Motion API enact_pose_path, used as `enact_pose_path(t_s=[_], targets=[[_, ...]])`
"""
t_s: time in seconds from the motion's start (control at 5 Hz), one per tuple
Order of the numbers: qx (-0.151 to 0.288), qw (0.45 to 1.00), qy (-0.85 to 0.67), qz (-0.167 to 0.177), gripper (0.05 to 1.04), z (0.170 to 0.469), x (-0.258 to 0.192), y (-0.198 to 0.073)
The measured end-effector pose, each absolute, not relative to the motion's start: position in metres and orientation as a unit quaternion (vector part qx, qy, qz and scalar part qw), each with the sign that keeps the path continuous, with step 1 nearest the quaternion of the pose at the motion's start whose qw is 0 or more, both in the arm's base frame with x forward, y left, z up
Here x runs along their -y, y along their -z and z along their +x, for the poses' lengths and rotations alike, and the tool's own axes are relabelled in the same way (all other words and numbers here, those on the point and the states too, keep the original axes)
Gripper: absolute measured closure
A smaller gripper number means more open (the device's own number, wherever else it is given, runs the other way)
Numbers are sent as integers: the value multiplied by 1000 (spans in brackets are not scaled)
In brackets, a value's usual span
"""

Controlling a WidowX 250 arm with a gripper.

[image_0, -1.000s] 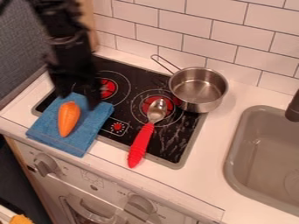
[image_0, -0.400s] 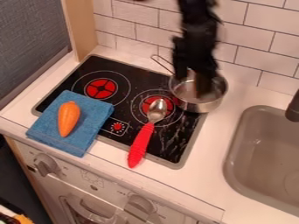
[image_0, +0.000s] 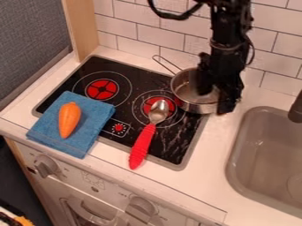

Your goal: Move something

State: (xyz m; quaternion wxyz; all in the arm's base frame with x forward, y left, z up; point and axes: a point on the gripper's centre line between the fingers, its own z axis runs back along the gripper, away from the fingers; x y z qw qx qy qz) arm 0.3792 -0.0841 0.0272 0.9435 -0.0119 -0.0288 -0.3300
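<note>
The black gripper hangs over the right side of the metal pot, its fingers apart. One finger is over the pot's inside and the other stands by its outer right side, with the rim between them. The pot sits at the stove's back right, its handle pointing to the upper left. A spoon with a red handle lies on the stove in front of the pot. On the left, an orange carrot rests on a folded blue cloth.
The black stove top has red burner marks. A grey sink is at the right, below a dark faucet. White tiles line the wall behind, and a wooden post stands at the back left.
The arm has swung from above the cloth on the left across to the pot, then a little farther right and down around the pot's right wall. Pot, spoon, carrot and cloth have kept their places.
</note>
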Motion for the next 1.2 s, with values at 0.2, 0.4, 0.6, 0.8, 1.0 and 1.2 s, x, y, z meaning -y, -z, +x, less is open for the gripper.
enact_pose_path(t_s=[0.2, 0.4, 0.6, 0.8, 1.0, 1.2], targets=[[30, 943, 330, -8, 438, 380, 87, -23], [28, 944, 328, -2, 731, 379, 85, -21], [30, 943, 333, 0, 935, 378, 87, -19], [28, 942, 336, -2, 994, 375, 88, -15], [31, 942, 334, -10, 994, 373, 89, -17], [76, 947, 312, -32, 1001, 376, 85, -52]])
